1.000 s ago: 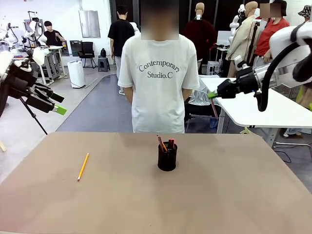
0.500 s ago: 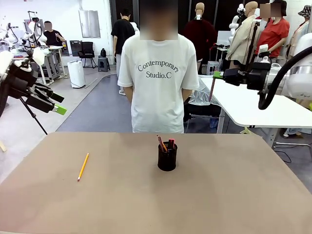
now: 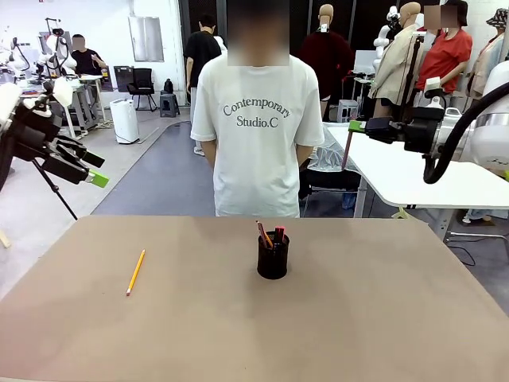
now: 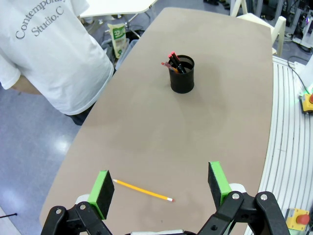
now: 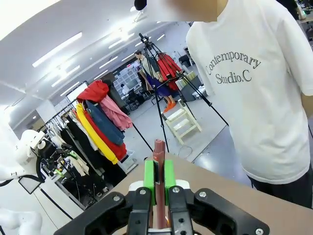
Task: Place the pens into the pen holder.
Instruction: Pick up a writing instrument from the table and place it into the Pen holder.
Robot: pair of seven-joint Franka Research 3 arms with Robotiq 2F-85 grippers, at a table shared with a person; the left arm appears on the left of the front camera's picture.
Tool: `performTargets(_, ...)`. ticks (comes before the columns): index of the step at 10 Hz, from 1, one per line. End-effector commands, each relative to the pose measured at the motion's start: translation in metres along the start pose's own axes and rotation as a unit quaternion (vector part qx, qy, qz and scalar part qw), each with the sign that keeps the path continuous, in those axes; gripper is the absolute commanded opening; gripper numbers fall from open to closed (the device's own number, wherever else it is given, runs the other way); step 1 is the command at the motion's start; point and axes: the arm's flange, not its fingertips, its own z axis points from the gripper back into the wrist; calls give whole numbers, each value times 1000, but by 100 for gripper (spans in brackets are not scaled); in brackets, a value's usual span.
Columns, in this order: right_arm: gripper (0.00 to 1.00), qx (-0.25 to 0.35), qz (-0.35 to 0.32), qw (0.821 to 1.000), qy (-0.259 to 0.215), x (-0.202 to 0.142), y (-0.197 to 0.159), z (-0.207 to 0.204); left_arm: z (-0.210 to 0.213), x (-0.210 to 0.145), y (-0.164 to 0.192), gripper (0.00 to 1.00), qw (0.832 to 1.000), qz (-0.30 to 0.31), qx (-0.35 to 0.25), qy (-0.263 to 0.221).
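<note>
left gripper (image 3: 94, 169) hangs off the table's (image 3: 382, 318) left edge, fingers spread wide and empty. yellow pencil (image 3: 136, 272) lies on the left part. mid-table, the pen holder (image 3: 273, 259) contains a red-capped pen (image 3: 279, 234) and a reddish stick (image 3: 263, 232). far right, the right gripper (image 3: 355, 126) pinches a red-pink pen (image 5: 159, 161).

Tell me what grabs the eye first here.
The right gripper, raised high at the right, is shut on a dull red pen. A yellow pencil lies alone on the table, left side. The black pen holder stands mid-table with pens inside.
</note>
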Motion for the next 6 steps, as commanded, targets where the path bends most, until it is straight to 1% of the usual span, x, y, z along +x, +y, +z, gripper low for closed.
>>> performTargets(1, 0, 3, -9, 1000, 1, 8, 0, -4, 2, 0, 1, 100, 1000, 2, -1, 2)
performTargets(2, 0, 0, 0, 1000, 0, 0, 0, 0, 2, 0, 1, 100, 1000, 2, -1, 2)
performTargets(3, 0, 33, 14, 999, -1, -10, 8, -7, 2, 0, 1, 100, 1000, 2, -1, 2)
performTargets(4, 0, 52, 42, 998, -18, -17, 18, -16, 2, 0, 1, 100, 1000, 2, -1, 2)
performTargets(6, 0, 80, 98, 992, -22, -30, 39, -31, 2, 0, 1, 100, 1000, 2, -1, 2)
